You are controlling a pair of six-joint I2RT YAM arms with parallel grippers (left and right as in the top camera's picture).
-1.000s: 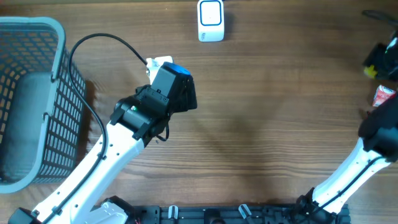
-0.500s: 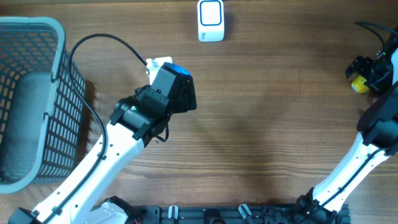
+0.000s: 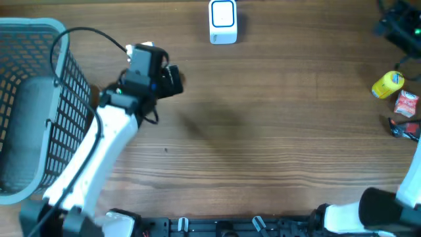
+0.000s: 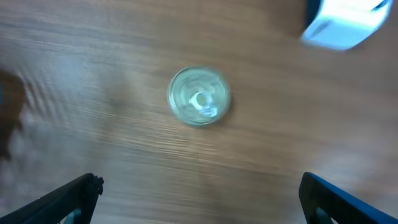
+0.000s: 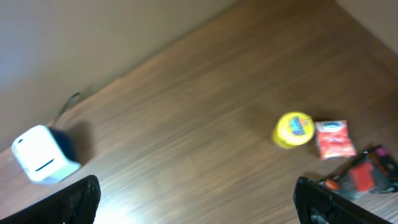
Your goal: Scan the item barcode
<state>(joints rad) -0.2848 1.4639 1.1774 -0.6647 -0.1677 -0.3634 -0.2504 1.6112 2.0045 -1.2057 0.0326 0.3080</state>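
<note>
Far left: grey basket (image 3: pixel 62 72) at the table (image 3: pixel 276 145) edge, with nothing inside.

Left arm reached up alongside the basket. Left tool (image 4: pixel 199 193) was spread wide, with both fingertips (image 4: pixel 74 196) at the bottom corners of its wrist view and nothing between them. It hung over bare wood. A small clear round thing (image 4: pixel 199 96) sat on the table ahead of it, apart from the fingers; the picture was blurred, so I couldn't tell what it was.

Top centre: white scanner (image 3: pixel 223 22) with a blue-rimmed face, on the table near the far edge, well apart from both tools.

Right side: yellow container (image 3: pixel 387 84) on the table, nothing gripping it. Blue label visible in the right wrist view. I couldn't tell whether it stood upright or lay on its side. Red packet (image 3: pixel 407 103) lay just beside it, toward the near edge. Red-and-black item (image 3: pixel 406 128) lay nearer again, at the frame's right edge.

Right tool (image 5: pixel 196 199) was spread wide and empty, raised above the table. The container and packet were in its view, off toward its right finger and not between the fingers.
</note>
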